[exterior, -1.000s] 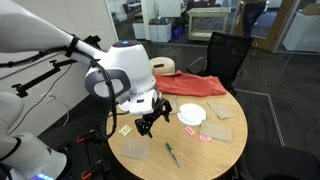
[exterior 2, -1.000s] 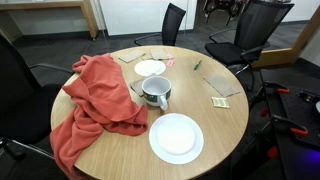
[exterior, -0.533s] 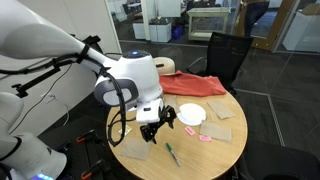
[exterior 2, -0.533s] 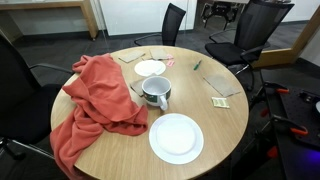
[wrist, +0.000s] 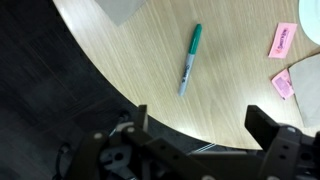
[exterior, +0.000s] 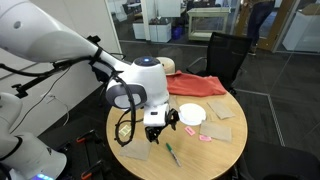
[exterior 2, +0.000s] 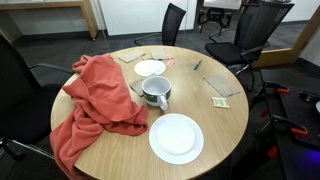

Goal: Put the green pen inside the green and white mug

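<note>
Your gripper (wrist: 198, 115) fills the bottom of the wrist view, its two dark fingers (wrist: 140, 118) spread wide with nothing between them but bare table (wrist: 110, 70). The green pen (wrist: 190, 60) lies flat on the wood just above the middle of that frame, straight ahead of the gap between the jaws and not touching either finger. Its long axis runs nearly top to bottom, with the green cap at the upper end leaning slightly right and the pale barrel pointing down toward you. The line between your fingers runs left to right, so by this view they would close across the pen's thin width with little turning of the wrist. A pink slip (wrist: 283, 40) sits apart from it at the upper right.

In an exterior view the gripper (exterior: 160, 127) hangs above the tabletop, and the pen (exterior: 172, 154) lies below it and a little to the right in the frame, near the table's edge.

Farther on, the green and white mug (exterior 2: 155, 92) stands upright at the centre of an exterior view. It is just beside a red cloth (exterior 2: 90, 100) and between two white plates (exterior 2: 176, 137). The pen (exterior 2: 196, 65) lies well apart from it, at the upper right of the tabletop.
</note>
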{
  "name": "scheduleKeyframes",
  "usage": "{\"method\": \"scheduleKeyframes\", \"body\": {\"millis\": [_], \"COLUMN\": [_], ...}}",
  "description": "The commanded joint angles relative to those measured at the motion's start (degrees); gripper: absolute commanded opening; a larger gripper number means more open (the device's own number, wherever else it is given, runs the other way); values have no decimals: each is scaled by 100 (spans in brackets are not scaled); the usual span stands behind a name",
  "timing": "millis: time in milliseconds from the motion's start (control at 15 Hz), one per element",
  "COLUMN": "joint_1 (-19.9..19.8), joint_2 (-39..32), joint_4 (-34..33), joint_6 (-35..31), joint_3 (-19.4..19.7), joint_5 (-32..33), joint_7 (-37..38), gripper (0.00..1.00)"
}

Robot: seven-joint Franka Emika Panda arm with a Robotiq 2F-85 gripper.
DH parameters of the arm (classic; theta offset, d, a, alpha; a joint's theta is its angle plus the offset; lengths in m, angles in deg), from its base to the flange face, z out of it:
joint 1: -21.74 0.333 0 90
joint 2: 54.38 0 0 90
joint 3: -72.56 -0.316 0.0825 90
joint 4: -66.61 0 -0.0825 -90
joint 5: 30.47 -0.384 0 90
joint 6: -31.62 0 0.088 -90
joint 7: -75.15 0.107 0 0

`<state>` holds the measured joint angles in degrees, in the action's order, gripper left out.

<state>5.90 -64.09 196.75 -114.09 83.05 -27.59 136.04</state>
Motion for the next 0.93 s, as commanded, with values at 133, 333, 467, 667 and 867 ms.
{"method": "scheduleKeyframes", "body": {"millis": [133, 333, 467, 667, 867], "joint_1": [329, 392, 379, 317, 327], "joint_2": [-1260, -1782, -2077, -2449, -2772], "joint_4": [-1126, -1546, -1770, -2051, -2251], "joint_6": [376, 368, 343, 376, 321], "joint_3": [224, 335, 385, 409, 452], "joint_5": [-454, -640, -762, -973, -1091], "joint_7": [104, 118, 66, 20, 27], "gripper": [100, 100, 100, 100, 100]}}
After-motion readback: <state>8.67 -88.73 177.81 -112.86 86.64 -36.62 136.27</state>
